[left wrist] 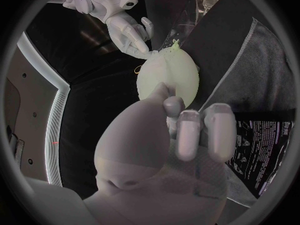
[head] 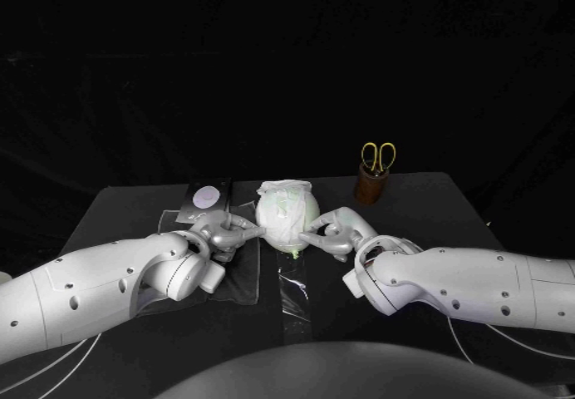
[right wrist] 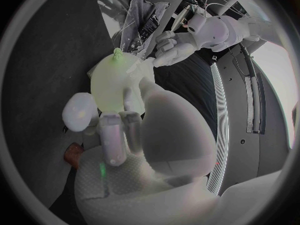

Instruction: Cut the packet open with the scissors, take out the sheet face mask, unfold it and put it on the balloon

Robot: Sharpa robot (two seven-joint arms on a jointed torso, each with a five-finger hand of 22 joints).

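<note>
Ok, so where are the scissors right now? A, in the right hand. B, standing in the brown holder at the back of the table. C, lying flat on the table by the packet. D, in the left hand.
B: the scissors stand handles up in the brown holder, with nothing touching them.

A pale green balloon [head: 285, 223] lies mid-table, knot toward the robot. A crumpled white mask [head: 285, 191] drapes its far end, pinched at the edges by the left hand and right hand. The dark packet [head: 206, 199] lies flat just beside it. Yellow-handled scissors [head: 379, 155] stand handles-up in a brown holder [head: 373, 188].
</note>
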